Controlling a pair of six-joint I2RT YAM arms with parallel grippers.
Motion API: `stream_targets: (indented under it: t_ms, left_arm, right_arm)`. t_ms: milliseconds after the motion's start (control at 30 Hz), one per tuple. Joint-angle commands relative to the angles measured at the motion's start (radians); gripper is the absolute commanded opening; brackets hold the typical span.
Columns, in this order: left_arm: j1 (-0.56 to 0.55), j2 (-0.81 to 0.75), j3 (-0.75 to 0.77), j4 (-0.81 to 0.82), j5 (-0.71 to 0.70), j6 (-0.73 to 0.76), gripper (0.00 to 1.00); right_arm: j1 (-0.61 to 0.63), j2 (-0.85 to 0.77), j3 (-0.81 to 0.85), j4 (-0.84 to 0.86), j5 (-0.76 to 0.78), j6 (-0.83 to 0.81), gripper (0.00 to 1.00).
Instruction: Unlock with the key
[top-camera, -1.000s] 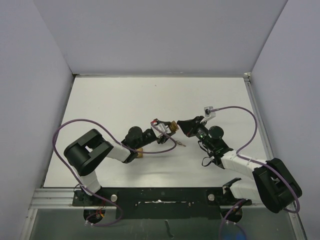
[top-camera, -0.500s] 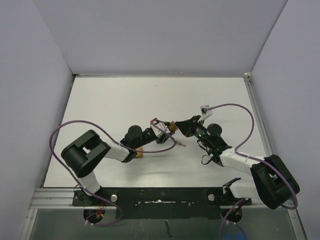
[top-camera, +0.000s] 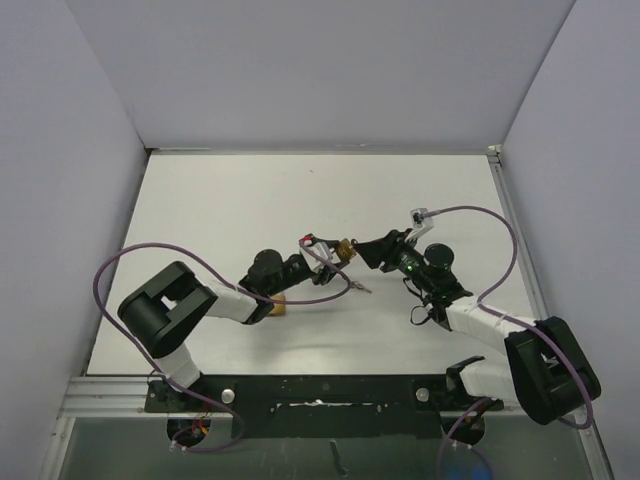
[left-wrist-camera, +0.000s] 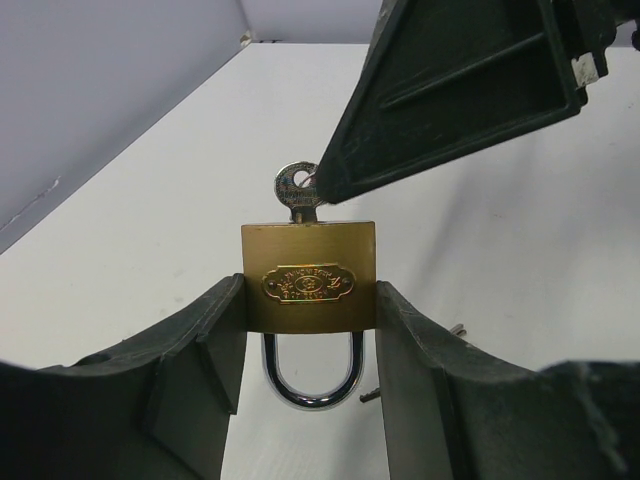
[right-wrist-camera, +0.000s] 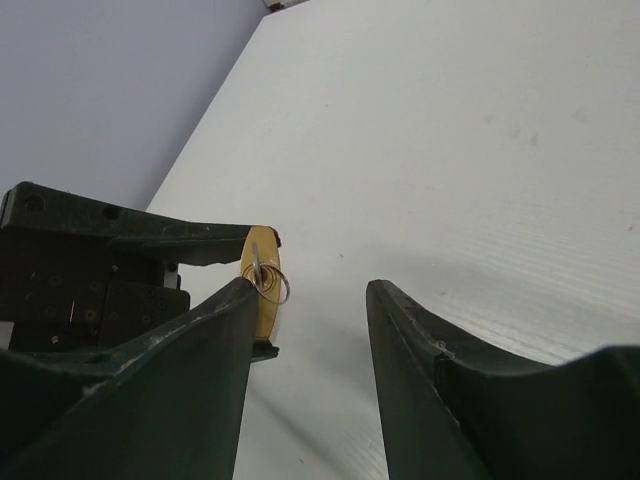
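Note:
My left gripper (left-wrist-camera: 310, 292) is shut on a brass padlock (left-wrist-camera: 310, 275), its flat sides pressed between the two fingers. The steel shackle (left-wrist-camera: 308, 375) points back toward the wrist, with both legs in the body. A silver key (left-wrist-camera: 297, 190) on a small ring sticks out of the padlock's far end. In the top view the padlock (top-camera: 345, 249) hangs over the table's middle. My right gripper (right-wrist-camera: 310, 288) is open just in front of it. Its left finger (right-wrist-camera: 200, 350) lies beside the key (right-wrist-camera: 262, 272) and nothing sits between the fingers.
A loose spare key (top-camera: 360, 288) lies on the white table (top-camera: 250, 200) just below the padlock. Purple cables loop out from both arms. Grey walls close in the left, back and right sides.
My right gripper was shut at the key and has now opened, letting go of it and drawing slightly back to the right. The left gripper and padlock have stayed put.

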Motion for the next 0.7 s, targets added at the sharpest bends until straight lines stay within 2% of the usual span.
stream_targets:
  t_ms: [0,133,233,333,467,667]
  left_arm:
    - [0.006,-0.067,0.042,0.105,-0.032,-0.003,0.0]
    - [0.004,-0.084,0.047,0.013,-0.048,0.004,0.0]
    - [0.002,-0.1,0.055,-0.055,-0.059,0.005,0.0]
    - [-0.001,-0.119,0.072,-0.144,-0.064,0.011,0.0]
    - [-0.005,-0.146,0.097,-0.245,-0.062,0.017,0.0]
    - [-0.009,-0.175,0.078,-0.257,-0.017,0.04,0.0]
  right_arm:
    - [-0.08,-0.082,-0.002,0.019,-0.088,0.053,0.48]
    - [-0.123,-0.159,0.017,-0.064,-0.087,0.025,0.51]
    - [-0.124,-0.206,0.04,-0.151,-0.057,-0.036,0.58]
    - [-0.126,-0.215,0.103,-0.285,-0.05,-0.165,0.83]
    - [-0.118,-0.207,0.188,-0.469,-0.03,-0.321,0.98]
    - [-0.077,-0.197,0.242,-0.595,0.053,-0.473,0.98]
